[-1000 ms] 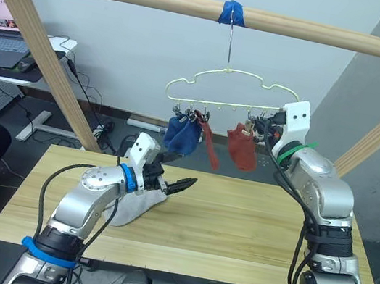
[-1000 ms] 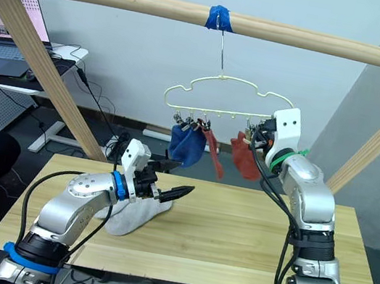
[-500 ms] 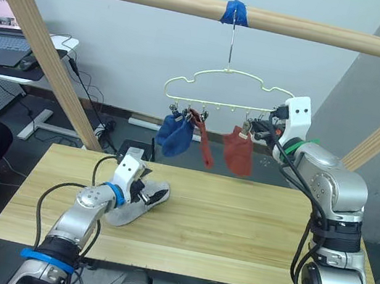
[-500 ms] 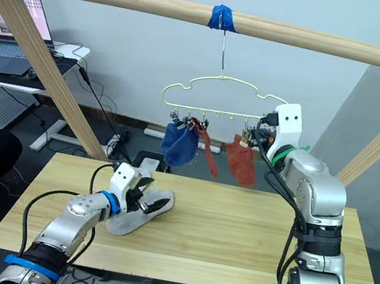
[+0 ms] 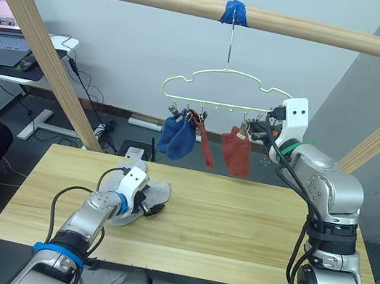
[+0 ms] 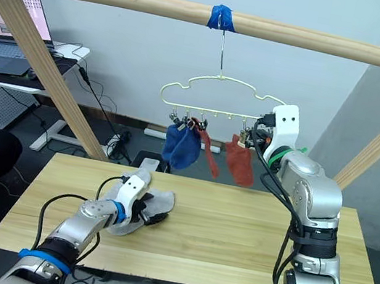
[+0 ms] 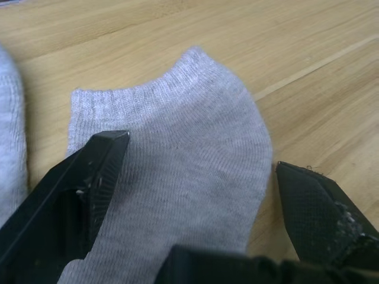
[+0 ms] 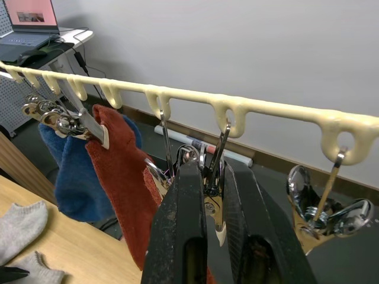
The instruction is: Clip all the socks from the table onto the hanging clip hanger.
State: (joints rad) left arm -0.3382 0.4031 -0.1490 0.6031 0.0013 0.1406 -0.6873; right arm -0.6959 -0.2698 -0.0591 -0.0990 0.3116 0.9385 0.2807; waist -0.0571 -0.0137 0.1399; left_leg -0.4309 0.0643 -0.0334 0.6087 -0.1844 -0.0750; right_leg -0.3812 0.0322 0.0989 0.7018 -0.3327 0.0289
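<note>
My left claw (image 7: 195, 177) down on counter (image 5: 249, 226), fingers apart, straddling grey sock (image 7: 177, 177); second grey sock (image 7: 9, 148) just beside it. My right claw (image 8: 210, 177) up at hanger (image 5: 221, 92), pinched together on metal clip (image 8: 214, 204) beside red sock (image 5: 237, 152). Blue socks (image 5: 177, 137) and second red sock (image 5: 203, 141) already clipped.

Risks: left claw closing on thin flat knit may slip off or snag neighbouring sock too. Hanger hangs free from hook; right claw's pull could swing it.
</note>
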